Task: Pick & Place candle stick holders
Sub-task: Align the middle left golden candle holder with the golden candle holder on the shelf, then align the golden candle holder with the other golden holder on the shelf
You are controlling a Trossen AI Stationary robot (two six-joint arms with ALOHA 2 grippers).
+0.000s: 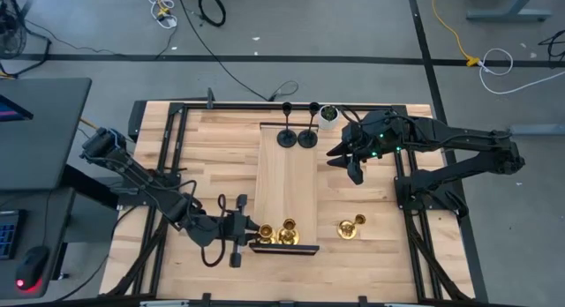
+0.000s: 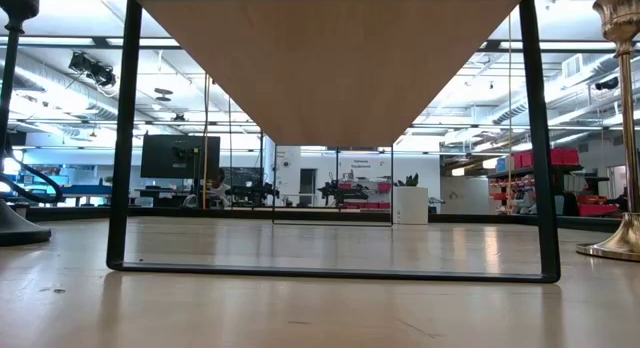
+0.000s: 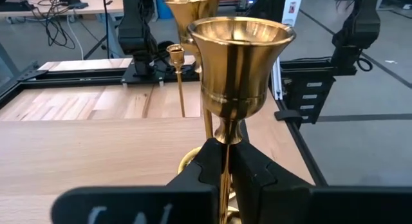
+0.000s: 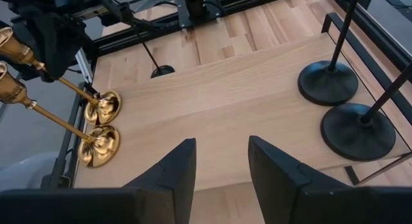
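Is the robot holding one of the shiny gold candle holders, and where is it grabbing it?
Yes. The left gripper is shut on a brass candle stick holder, pinching its thin stem just below the cup. The right gripper is open and holds nothing.

A: Any words or numbers to read anywhere?
B: None; the left gripper (image 3: 222,169) has pale marks on its body at the bottom left of its wrist view, but they are cut off and make no letters I can tell.
A: And in the room behind?
B: A distant white sign (image 2: 358,166) at mid-frame of the low view; too small to read.
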